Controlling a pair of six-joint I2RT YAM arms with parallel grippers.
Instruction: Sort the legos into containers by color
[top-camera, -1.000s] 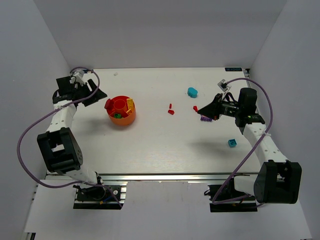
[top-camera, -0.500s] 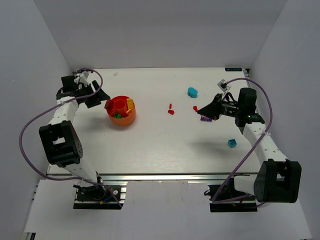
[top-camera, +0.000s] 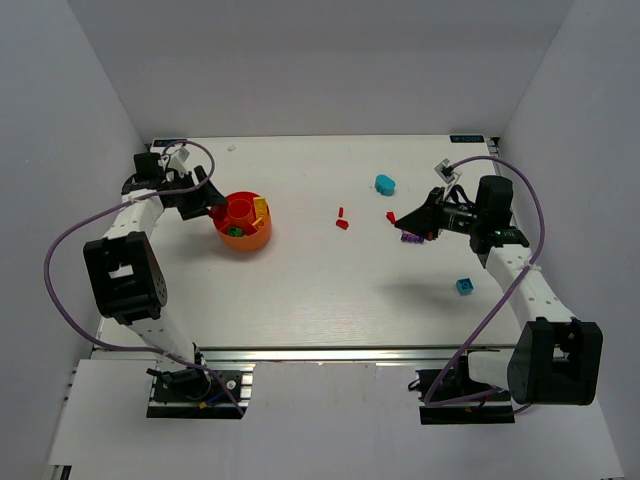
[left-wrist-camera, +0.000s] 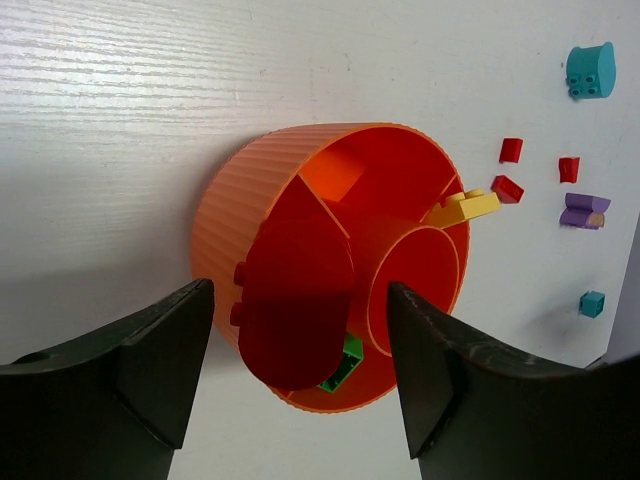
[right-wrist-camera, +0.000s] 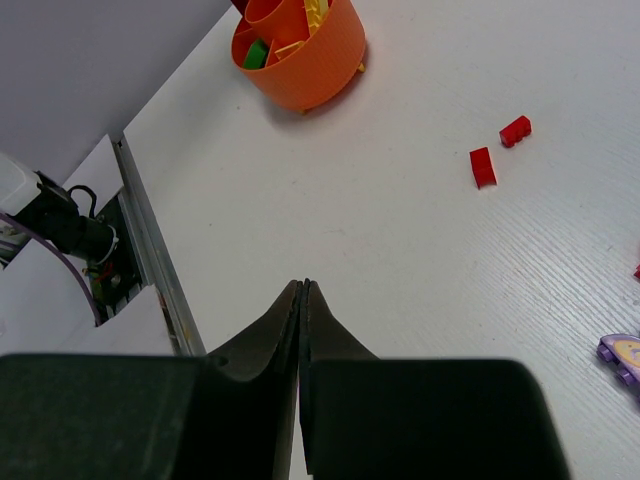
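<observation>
At the bowl (left-wrist-camera: 250, 200), left gripper (left-wrist-camera: 300, 290) stands wide, clear of a big red piece (left-wrist-camera: 290, 330) leaning inside. A yellow brick (left-wrist-camera: 462, 208) and a green brick (left-wrist-camera: 343, 362) are in too (right gripper (right-wrist-camera: 302, 285) is pinched on nothing, near the purple brick (top-camera: 409, 238)). Unsorted on the table (top-camera: 300, 290): small reds (top-camera: 342, 224), cyan piece (top-camera: 385, 184), purple brick, blue cube (top-camera: 465, 286). No readable labels.
</observation>
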